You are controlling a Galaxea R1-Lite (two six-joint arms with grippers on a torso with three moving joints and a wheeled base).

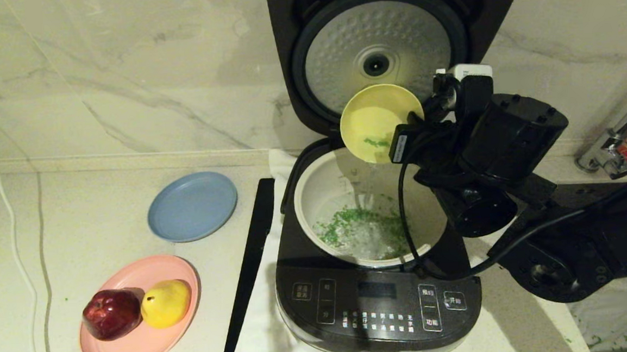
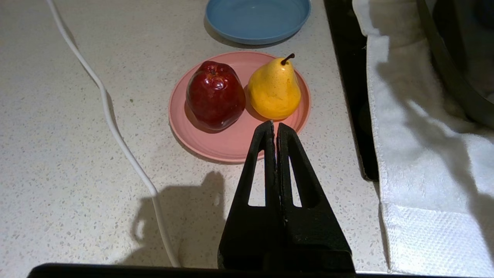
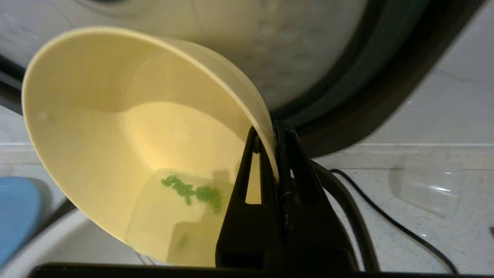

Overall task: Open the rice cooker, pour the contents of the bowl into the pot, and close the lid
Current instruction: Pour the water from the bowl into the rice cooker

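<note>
1. While the lid (image 1: pixel 376 52) stands upright against the back wall, the rice cooker (image 1: pixel 379 313) sits at the counter's front edge with its pot (image 1: pixel 315 197) exposed, so pouring has a clear drop.
2. Right gripper (image 3: pixel 274 133): fingers clamped on the rim of the bowl (image 1: pixel 373 120), holding it tipped steeply over the pot's rear rim, mouth facing forward.
3. Most of the green bits (image 1: pixel 349 223) lie on the pot's floor; a few cling inside the bowl, which likely explains the steep tilt.
4. Left gripper (image 2: pixel 275 127): fingers together, holding nothing, parked short of the pink plate (image 2: pixel 227 148) near the counter's front left, clear of the work.
5. Judgement: pour nearly complete; lid not yet closed.
</note>
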